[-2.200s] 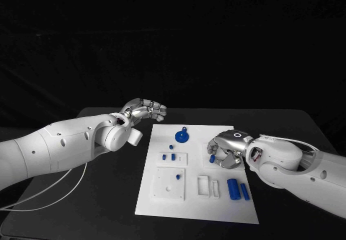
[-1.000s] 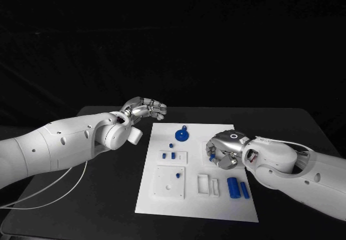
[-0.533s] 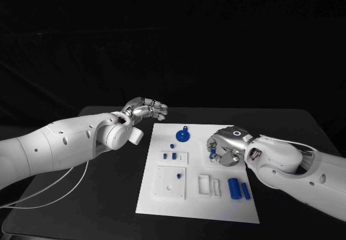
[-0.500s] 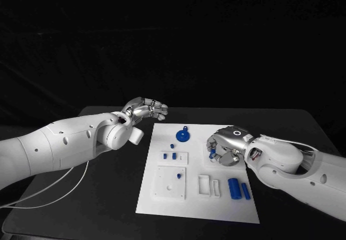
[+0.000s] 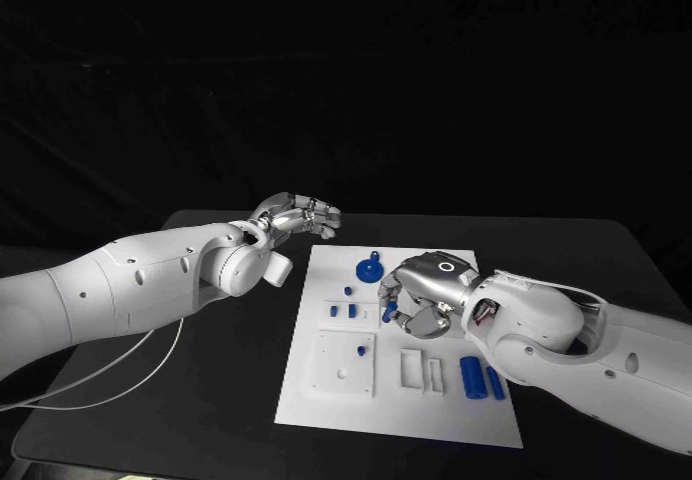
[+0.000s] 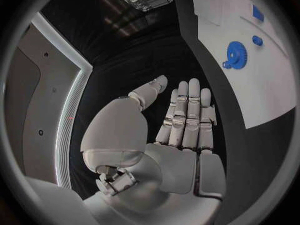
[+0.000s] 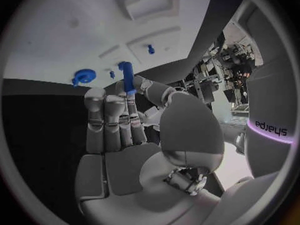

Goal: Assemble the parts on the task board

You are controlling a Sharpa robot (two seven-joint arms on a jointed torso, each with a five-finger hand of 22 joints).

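The white task board [image 5: 404, 420] lies in the middle of the black table. My right hand [image 5: 420, 295] hovers over its centre and pinches a short blue peg [image 5: 389, 313] between thumb and finger; the same blue peg [image 7: 127, 77] stands upright at the fingertips in the right wrist view. Just beyond the hand a blue gear [image 5: 368, 268] lies on the board. Small blue pegs [image 5: 342, 311] stand in a white block left of the hand. My left hand [image 5: 300, 217] hangs open off the board's far left corner, its fingers [image 6: 187, 115] straight and holding nothing.
A white block [image 5: 346, 360] with a small blue pin [image 5: 356, 351] sits on the board's near left. A slotted white block [image 5: 418, 370] lies beside it. Two blue cylinders [image 5: 479, 377] lie near the right edge. Black table [image 5: 188, 400] surrounds the board.
My right hand has moved left over the board's middle, carrying the blue peg with it. The left hand has stayed where it was, open.
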